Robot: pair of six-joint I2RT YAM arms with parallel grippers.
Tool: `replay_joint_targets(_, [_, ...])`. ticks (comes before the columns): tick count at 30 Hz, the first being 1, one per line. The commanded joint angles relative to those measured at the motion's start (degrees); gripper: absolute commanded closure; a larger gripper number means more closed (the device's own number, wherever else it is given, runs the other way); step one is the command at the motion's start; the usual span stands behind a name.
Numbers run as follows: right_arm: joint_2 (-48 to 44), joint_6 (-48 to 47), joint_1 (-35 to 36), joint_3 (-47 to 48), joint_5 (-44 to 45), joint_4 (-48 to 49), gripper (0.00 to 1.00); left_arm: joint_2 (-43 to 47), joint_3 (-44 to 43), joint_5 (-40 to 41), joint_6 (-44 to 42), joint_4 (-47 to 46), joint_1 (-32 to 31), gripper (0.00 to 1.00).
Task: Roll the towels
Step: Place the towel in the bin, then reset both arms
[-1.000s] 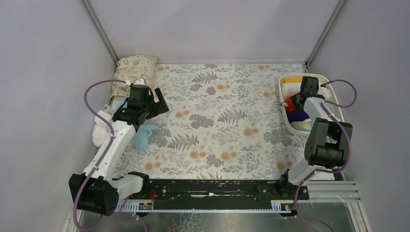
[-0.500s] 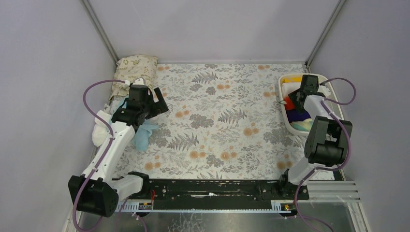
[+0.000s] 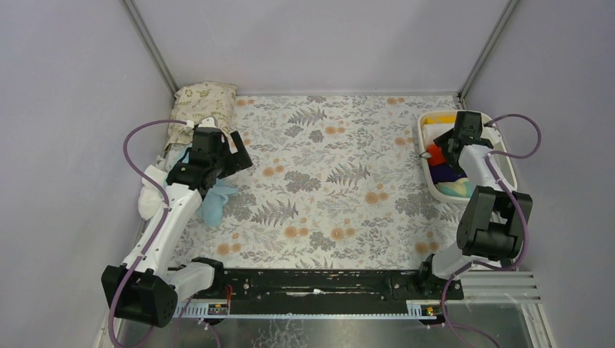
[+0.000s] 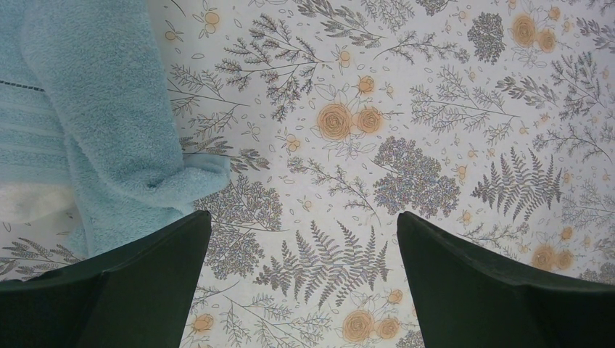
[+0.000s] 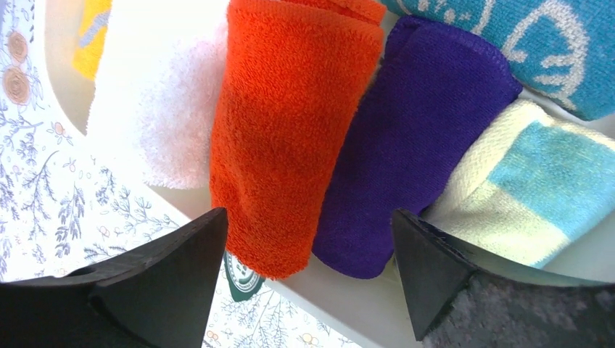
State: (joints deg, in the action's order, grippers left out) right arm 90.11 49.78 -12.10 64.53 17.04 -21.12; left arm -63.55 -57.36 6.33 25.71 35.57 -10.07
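- Right now I am holding my right gripper [image 5: 310, 217] spread wide and empty. It is hanging just above the orange-red towel [image 5: 290, 138], which is lying between my two fingers in the white basket [image 5: 348, 304].
- That towel is sitting as a roll, touching the white towel [image 5: 174, 109] beyond one finger and the purple towel [image 5: 406, 145] beyond the other. The end nearest my fingertips is hanging over the basket's rim.
- I am judging this one rolled and stowed, so I am planning to lift straight up. I am keeping both fingers off the pile so nothing is snagging and unwinding the roll.
- My left gripper [image 4: 299, 225] is likewise gaping and gripping nothing, hovering over the floral mat [image 4: 435, 109]. The light blue towel [image 4: 109, 109] is lying crumpled just outside one finger.
- For that towel I am thinking of pinching a single corner, not the bunched fold. Then I am dragging it onto bare mat beneath me so it is lying flat before rolling.
- I am watching the white cloth [image 4: 29, 204] peeking from under the blue one, since gripping too deep is risking both coming along together.
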Motion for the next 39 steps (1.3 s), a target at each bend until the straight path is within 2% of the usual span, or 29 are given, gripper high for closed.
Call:
replay_joint_targets(1, [-4.0, -3.0, 0.3, 1.9, 1.8, -2.9, 0.08, 1.1, 0.5, -0.7, -1.0, -2.6, 0.3, 0.0])
replay_joint_targets(4, [-6.7, -6.3, 0.4, 2.7, 1.6, -5.3, 0.0, 1.3, 0.3, -1.0, -1.1, -2.7, 0.2, 0.0])
replay_joint_targets(16, [-28.1, -18.4, 0.3, -5.5, -9.5, -4.0, 0.01, 8.4, 0.8, -2.0, -0.2, -5.1, 0.2, 0.0])
replay_joint_targets(21, [-37.4, -20.2, 0.3, -9.4, -16.0, -1.8, 0.01, 14.5, 0.8, 2.4, 3.6, -3.6, 0.2, 0.0])
replay_joint_targets(26, [-47.2, -21.1, 0.5, -14.1, -22.1, 2.2, 0.01, 22.4, 0.9, 3.3, 4.8, 0.1, 0.2, 0.0])
replay_joint_targets(34, [-58.5, -31.3, 9.1, -10.1, -14.0, -7.6, 0.01, 35.5, -0.1, 3.9, 4.9, 5.5, 0.3, 0.0])
replay_joint_targets(39, [-67.3, -34.5, 13.0, -13.8, -9.4, -9.3, 0.01, 39.0, 2.0, 5.1, 5.4, 7.3, 0.2, 0.0])
